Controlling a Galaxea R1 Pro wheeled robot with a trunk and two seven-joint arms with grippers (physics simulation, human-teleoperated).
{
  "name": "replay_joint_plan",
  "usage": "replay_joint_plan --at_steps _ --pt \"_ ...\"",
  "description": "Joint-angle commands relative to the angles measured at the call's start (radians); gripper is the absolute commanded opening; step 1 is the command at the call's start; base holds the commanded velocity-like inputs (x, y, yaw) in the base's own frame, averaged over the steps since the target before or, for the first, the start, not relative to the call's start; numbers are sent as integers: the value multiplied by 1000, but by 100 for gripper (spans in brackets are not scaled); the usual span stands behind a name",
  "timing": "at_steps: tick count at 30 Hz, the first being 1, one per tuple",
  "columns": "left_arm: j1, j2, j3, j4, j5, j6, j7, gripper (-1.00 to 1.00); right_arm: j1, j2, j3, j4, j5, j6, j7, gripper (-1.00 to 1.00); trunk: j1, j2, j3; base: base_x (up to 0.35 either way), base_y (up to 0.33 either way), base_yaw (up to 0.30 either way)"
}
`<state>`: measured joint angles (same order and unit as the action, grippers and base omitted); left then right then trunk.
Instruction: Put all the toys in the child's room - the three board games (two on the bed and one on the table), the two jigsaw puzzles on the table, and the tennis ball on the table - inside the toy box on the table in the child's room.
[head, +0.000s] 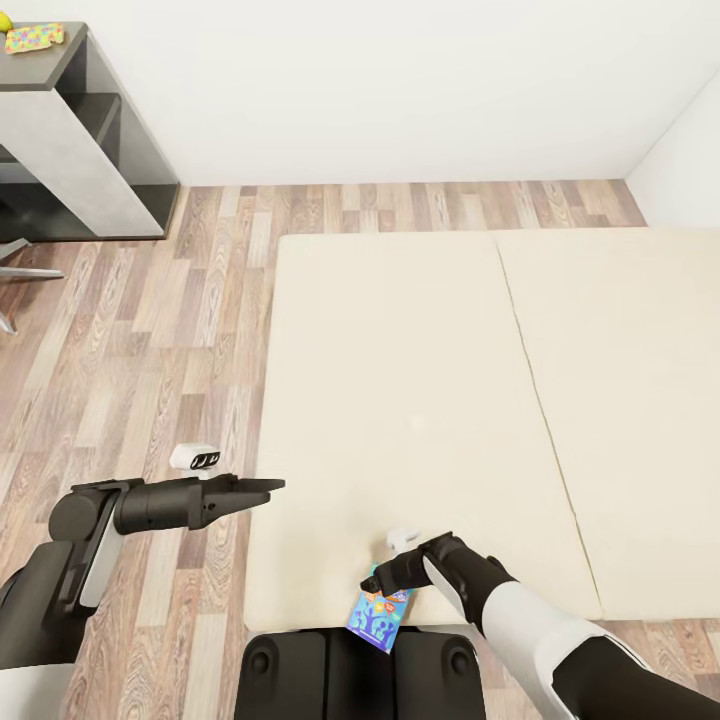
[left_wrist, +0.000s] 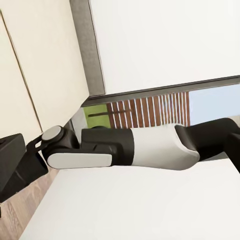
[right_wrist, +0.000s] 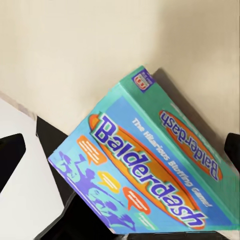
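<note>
Board game (right_wrist: 150, 165), a blue-teal box, rests on the bed's (head: 420, 400) near edge, between the right tool's open fingers. Left tool (head: 262, 490) holds nothing, fingers wide open. Grey surface (head: 50, 70) is well away, beyond the left tool.

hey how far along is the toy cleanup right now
Nothing visibly finished yet. Nothing in hand: the right end effector is open at a teal Balderdash board game at the near edge of the bed. The left end effector carries nothing. Left: a jigsaw puzzle lies on the table, and the game on the bed needs boxing.
</note>
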<state>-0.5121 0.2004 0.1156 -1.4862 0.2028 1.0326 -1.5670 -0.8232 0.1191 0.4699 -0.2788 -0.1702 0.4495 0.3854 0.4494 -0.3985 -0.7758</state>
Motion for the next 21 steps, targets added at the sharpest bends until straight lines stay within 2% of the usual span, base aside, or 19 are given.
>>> replay_joint_plan --at_steps 1,4,9,10,13,17,21 --pt "0 0 0 0 0 11 -4 100 -1 -12 6 -1 -13 7 -1 100 1 -2 -1 0 0 0" --pt "1 -1 0 0 0 11 -4 100 -1 -46 4 -1 -17 10 0 100 1 -2 -1 0 0 0" --pt "1 -2 0 0 0 11 -4 100 -1 -82 -2 0 -20 10 0 100 1 -2 -1 0 0 0" --pt "1 -2 0 0 0 11 -4 100 -1 -101 -7 0 -23 9 3 100 1 -2 -1 0 0 0" --pt "1 -2 0 0 0 11 -4 100 -1 -127 -21 0 -31 7 13 100 1 -2 -1 0 0 0" --pt "1 -1 1 0 0 11 -4 100 -1 -169 -55 -2 -50 3 71 100 1 -2 -1 0 0 0" --pt "1 -1 1 0 0 11 -4 100 -1 -191 -68 -2 -55 1 137 100 1 -2 -1 0 0 0"
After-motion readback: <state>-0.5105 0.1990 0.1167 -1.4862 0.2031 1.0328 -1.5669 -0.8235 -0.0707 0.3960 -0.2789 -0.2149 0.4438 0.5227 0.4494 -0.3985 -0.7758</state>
